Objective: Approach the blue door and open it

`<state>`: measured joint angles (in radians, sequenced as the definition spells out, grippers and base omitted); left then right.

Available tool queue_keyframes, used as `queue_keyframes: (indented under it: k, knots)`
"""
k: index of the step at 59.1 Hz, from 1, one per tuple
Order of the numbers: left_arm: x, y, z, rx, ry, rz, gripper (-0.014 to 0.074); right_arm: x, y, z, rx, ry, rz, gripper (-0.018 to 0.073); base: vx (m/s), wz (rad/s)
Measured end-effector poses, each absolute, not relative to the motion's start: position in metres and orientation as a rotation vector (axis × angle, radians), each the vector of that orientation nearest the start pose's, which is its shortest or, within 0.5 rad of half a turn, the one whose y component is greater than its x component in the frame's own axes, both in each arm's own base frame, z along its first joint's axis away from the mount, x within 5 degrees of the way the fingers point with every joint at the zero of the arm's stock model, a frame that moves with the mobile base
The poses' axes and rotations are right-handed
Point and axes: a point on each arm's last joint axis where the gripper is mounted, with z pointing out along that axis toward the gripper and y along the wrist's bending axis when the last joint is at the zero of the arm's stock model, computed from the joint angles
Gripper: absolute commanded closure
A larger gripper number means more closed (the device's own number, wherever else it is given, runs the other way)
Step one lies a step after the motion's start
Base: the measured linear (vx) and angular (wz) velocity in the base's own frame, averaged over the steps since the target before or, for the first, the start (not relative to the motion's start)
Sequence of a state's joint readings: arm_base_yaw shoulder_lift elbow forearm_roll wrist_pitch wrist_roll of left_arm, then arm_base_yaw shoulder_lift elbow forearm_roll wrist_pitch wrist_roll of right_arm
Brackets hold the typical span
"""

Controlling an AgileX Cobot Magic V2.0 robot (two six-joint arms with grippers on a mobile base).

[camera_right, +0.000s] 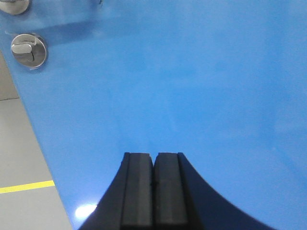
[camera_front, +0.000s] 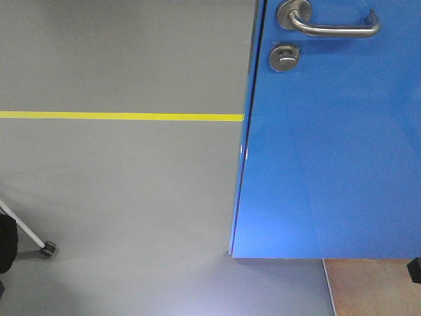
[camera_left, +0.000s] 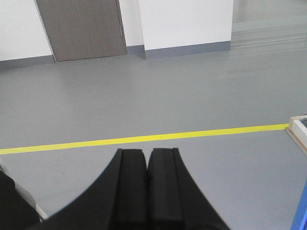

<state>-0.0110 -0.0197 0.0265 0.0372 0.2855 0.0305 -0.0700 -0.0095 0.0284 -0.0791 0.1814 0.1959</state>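
Here the blue door (camera_front: pixel 329 145) fills the front view from 12 to 4 o'clock, lever handle (camera_front: pixel 335 26) at 1 o'clock. Left end effector (camera_left: pixel 147 165) and right end effector (camera_right: pixel 154 167) are both closed, empty.

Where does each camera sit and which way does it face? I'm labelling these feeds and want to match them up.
Front view: on the robot's body, looking down and ahead at the blue door, its lever handle and the grey floor; no arm shows.
Left wrist: behind the left gripper, jaws shut, facing open floor and a brown door.
Right wrist: behind the right gripper, jaws shut, facing the blue door close up.
Shared: yellow floor line, round lock.
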Motion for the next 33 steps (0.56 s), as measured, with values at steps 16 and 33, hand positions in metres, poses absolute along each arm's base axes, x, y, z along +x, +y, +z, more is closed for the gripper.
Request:
queue_keyframes:
  k: [16,33]
  knots:
    - [0.0541,0.0004,0.1795,0.061,1.775,0.049,0.0526,0.0561,-0.0052,0.1877,0.169,1.675,0.024,0.0557,0.00,0.00]
    - [0.0541,0.0004,0.1795,0.061,1.775,0.049,0.0526,0.0561,-0.0052,0.1877,0.169,1.675,0.024,0.0557,0.00,0.00]
